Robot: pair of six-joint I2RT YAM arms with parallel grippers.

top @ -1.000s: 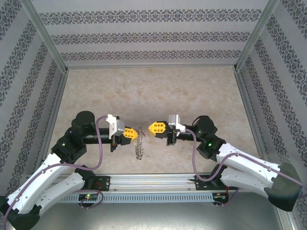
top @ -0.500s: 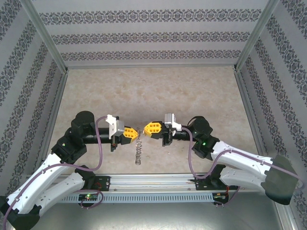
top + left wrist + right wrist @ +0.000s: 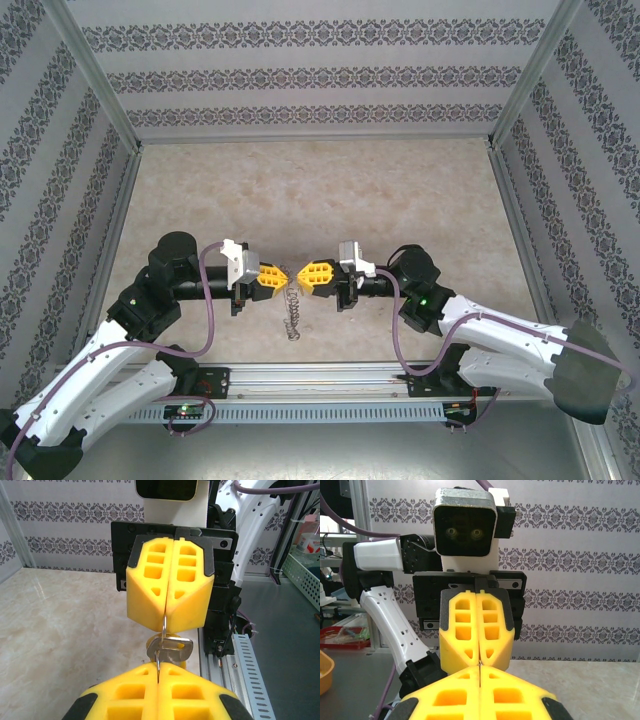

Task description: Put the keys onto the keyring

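My left gripper (image 3: 284,276) and right gripper (image 3: 300,274) nearly meet tip to tip above the table's near middle, both shut. In the left wrist view a thin wire of the keyring (image 3: 164,622) runs from the seam of the right gripper's fingers (image 3: 170,595) down into the seam of my left gripper (image 3: 158,666). The key (image 3: 171,648), a silvery head with a yellow-orange part behind it, hangs on that wire between the tips. The keyring's chain (image 3: 292,312) trails down toward the table. In the right wrist view my right gripper (image 3: 479,669) almost touches the left fingers (image 3: 476,630); the key is hidden.
Patterned walls enclose the beige table (image 3: 320,190) on three sides. A metal rail (image 3: 320,378) with the arm bases runs along the near edge. A slotted cable duct (image 3: 250,670) also runs along the near edge.
The right gripper has moved left until its tips nearly meet the left gripper's, narrowing the gap. The hanging chain has swung slightly. The left arm has stayed in place.
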